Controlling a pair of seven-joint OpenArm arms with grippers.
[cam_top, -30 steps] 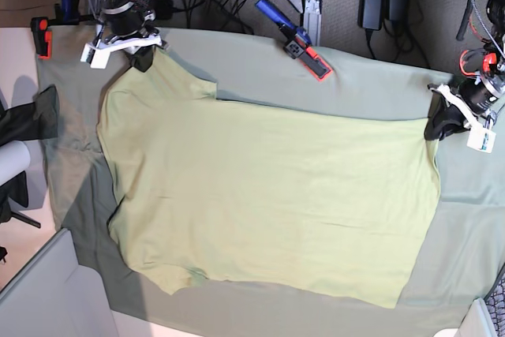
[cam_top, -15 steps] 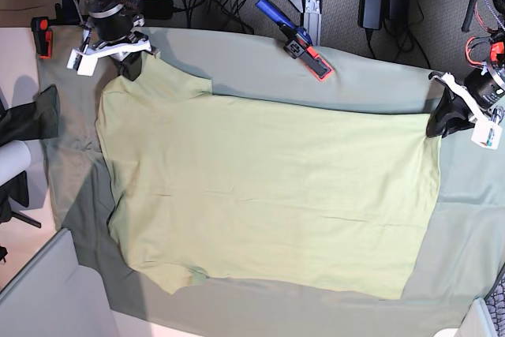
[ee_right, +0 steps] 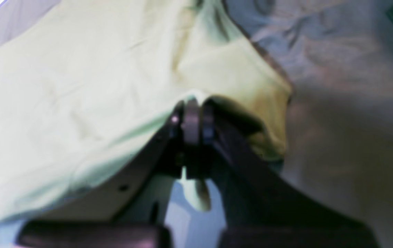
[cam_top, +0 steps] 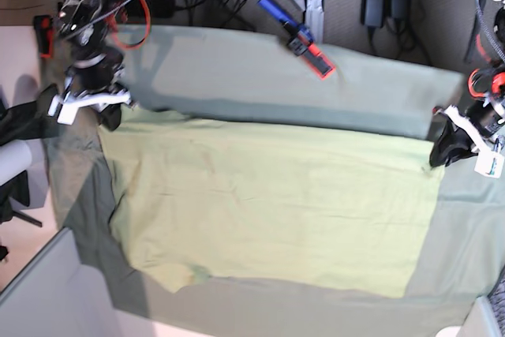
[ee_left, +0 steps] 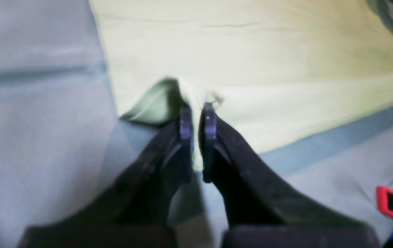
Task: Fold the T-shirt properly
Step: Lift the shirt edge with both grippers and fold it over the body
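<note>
L fingers (ee_left: 196, 119) pinched tight on a corner of the T-shirt (cam_top: 268, 203), thin fold of lime fabric between the pads. R fingers (ee_right: 192, 119) likewise clamped on a bunched shirt edge at the other end. From base view I see both corners held along the far edge, shirt stretched flat betw. them, spread across the grey-green cloth (cam_top: 260, 69) covering the bench. Blue/red clamp (cam_top: 300, 37) sits on the cloth's far edge, apart from the shirt. Wrist views blurry.
</note>
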